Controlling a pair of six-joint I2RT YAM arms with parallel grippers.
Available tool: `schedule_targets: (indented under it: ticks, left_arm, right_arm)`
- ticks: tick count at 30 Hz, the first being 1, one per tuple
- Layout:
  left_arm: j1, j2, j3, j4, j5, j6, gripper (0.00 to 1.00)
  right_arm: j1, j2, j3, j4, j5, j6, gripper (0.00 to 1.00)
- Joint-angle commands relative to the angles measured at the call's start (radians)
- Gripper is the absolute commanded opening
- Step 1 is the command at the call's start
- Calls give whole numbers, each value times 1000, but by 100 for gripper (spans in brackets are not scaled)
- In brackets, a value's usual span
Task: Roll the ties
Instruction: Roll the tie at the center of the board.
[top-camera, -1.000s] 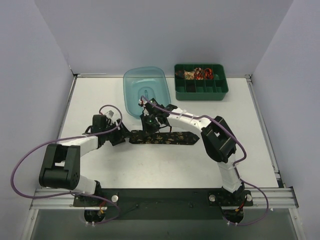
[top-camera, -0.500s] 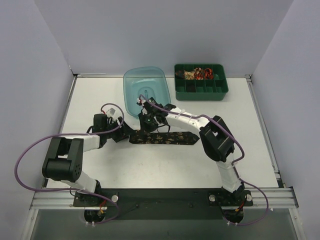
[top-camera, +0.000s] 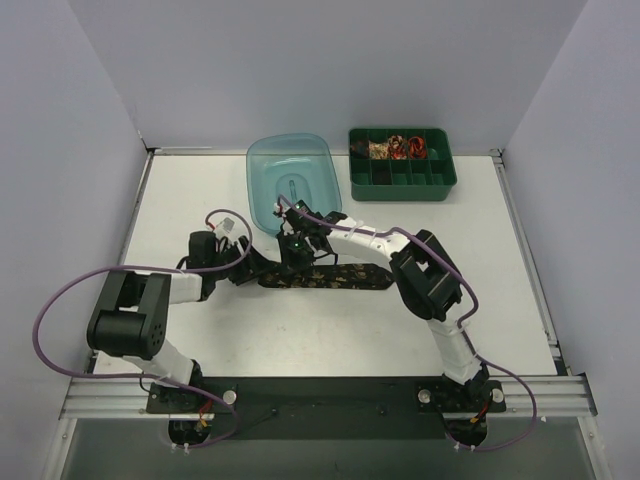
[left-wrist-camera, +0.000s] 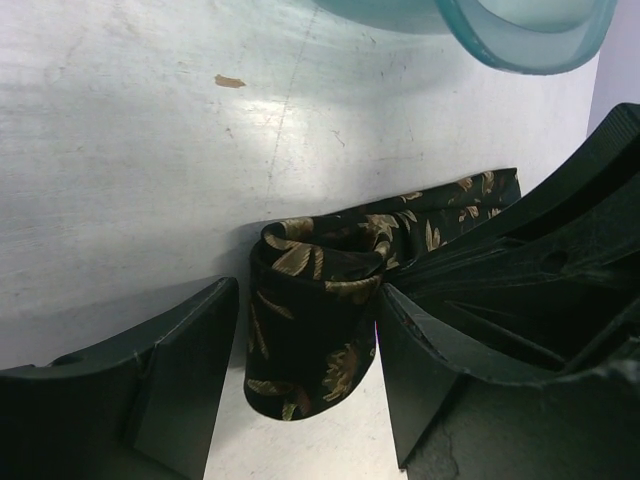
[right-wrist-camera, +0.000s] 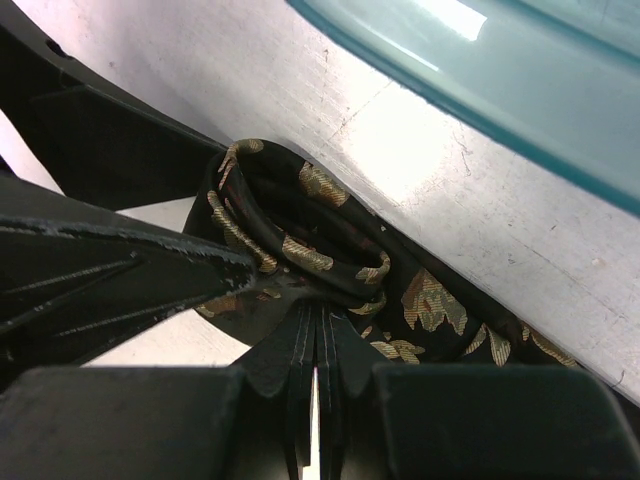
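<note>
The black necktie (top-camera: 330, 277) with the gold leaf pattern lies flat on the bench (top-camera: 200, 190), stretched away from the left pincer (top-camera: 258, 270) towards the right arm's side. Its near end is turned up into a short upright coil (left-wrist-camera: 310, 290). That coil stands in the gap of the left pincer (left-wrist-camera: 305, 340), which is released and fairly wide. One finger (left-wrist-camera: 420, 350) is against the coil's side or just beside it, and the other finger (left-wrist-camera: 185, 350) stands a little apart. Set this way, it looks ready to close on the coil and turn it along the flat length.

The right pincer (right-wrist-camera: 313, 325) comes in from the opposite side and is clenched, its tips down on the fabric just behind the coil (right-wrist-camera: 280, 215). It seems to be there to pin the loose layers so the roll does not spring open. Whether a fold is actually nipped between its tips cannot be told.

Just beyond both pincers sits a teal tub (top-camera: 262, 195). Well beyond the right pincer is a green tray (top-camera: 445, 160), with rolled ties (top-camera: 395, 148) in its back compartments. Most of this necktie is not yet rolled.
</note>
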Motion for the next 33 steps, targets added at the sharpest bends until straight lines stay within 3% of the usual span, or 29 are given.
schedule_targets:
  ticks: [1, 5, 9, 10, 13, 17, 21, 28, 33]
  left_arm:
    - [-36, 44, -20, 30, 14, 9, 66]
    - [-63, 68, -14, 69, 18, -2, 59]
    - [-70, 85, -35, 168, 23, -26, 40]
    - [-72, 87, -35, 182, 25, -37, 26]
    - [-70, 96, -22, 187, 32, -48, 0]
    - [-72, 91, 40, 66, 26, -11, 0]
    - [-70, 24, 118, -201, -61, 93, 0]
    - [-84, -65, 240, -554, -337, 233, 0]
    - [-170, -60, 336, -760, -509, 291, 0]
  right_arm:
    - [-3, 28, 24, -22, 14, 5, 2]
    - [-13, 36, 22, -23, 2, 8, 2]
    - [-20, 45, 22, -22, -11, 8, 2]
    - [-20, 46, 22, -22, -11, 10, 2]
    - [-20, 43, 19, -20, -12, 7, 2]
    - [-29, -4, -1, -20, -15, 4, 2]
    - [-55, -88, -48, -14, -8, 1, 2]
    - [-115, -239, -145, -5, -3, -9, 2]
    - [-150, -314, -206, -3, 5, -21, 3]
